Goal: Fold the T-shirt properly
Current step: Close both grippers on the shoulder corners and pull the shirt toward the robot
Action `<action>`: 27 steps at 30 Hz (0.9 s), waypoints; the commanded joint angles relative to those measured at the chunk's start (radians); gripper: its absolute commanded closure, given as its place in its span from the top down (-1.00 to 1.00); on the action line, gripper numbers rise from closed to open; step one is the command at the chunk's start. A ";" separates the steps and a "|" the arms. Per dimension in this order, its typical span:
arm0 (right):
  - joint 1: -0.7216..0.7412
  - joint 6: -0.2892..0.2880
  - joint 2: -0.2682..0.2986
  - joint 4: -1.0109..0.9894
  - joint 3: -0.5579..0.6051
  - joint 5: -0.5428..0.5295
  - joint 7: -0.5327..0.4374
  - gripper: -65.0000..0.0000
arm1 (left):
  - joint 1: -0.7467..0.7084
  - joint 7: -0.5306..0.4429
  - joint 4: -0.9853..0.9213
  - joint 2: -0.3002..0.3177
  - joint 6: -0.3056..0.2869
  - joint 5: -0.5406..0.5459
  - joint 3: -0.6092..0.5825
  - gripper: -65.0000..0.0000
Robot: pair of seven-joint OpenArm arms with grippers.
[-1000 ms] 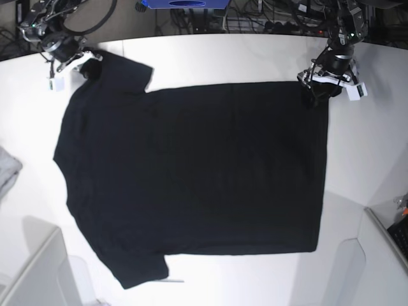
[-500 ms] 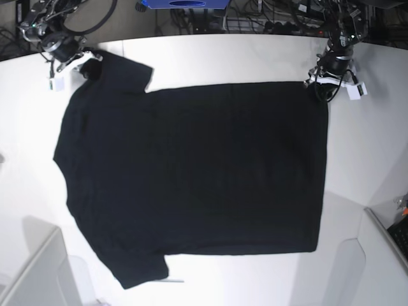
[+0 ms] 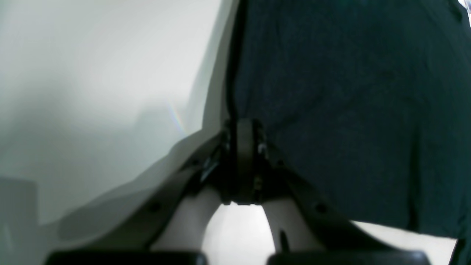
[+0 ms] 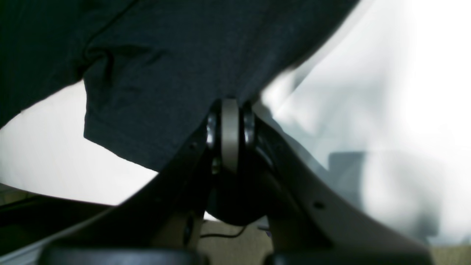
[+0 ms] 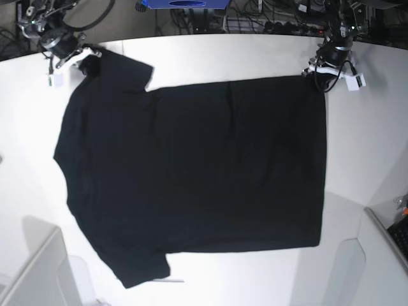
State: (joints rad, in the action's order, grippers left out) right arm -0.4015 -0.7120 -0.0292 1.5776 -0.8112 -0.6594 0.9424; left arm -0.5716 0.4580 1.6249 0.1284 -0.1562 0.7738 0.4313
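Note:
The black T-shirt (image 5: pixel 191 178) lies spread flat on the white table (image 5: pixel 255 54), plain side up, collar end to the left and hem to the right. My left gripper (image 5: pixel 317 78) is shut on the far hem corner. In the left wrist view (image 3: pixel 244 127) its jaws pinch the dark cloth (image 3: pixel 349 92) at the edge. My right gripper (image 5: pixel 89 62) is shut on the far sleeve's corner. In the right wrist view (image 4: pixel 230 106) its jaws are closed on the cloth (image 4: pixel 158 55).
A blue object (image 5: pixel 185 4) and cables lie behind the table's far edge. Pale box-like shapes stand at the lower left (image 5: pixel 38 274) and lower right (image 5: pixel 376 255). A small white strip (image 5: pixel 175 279) lies by the near sleeve.
My left gripper has closed on the shirt's far hem corner, and my right gripper has barely moved. A grey cloth at the left edge is gone.

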 commanded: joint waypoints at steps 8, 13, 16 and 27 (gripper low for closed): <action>-0.089 0.014 0.012 0.051 -0.004 0.077 0.065 -1.00 | -0.104 0.060 0.081 0.007 0.034 -0.041 0.002 -1.00; -0.141 0.014 -0.008 0.178 -0.004 0.076 0.065 -1.00 | -0.124 0.060 0.120 0.024 0.034 -0.040 0.002 -1.00; -0.161 0.014 -0.011 0.211 -0.004 0.076 0.069 -1.00 | -0.144 0.063 0.151 0.041 0.034 -0.041 0.002 -1.00; -0.225 0.014 -0.056 0.275 -0.004 0.074 0.065 -1.00 | -0.201 0.063 0.171 0.049 0.033 -0.038 0.059 -1.00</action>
State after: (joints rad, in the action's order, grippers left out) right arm -0.6186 -0.6964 -0.0891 1.8381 -0.8116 -0.5724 1.0183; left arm -0.7654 0.5362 1.7782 0.1692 -0.1188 0.7330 0.4831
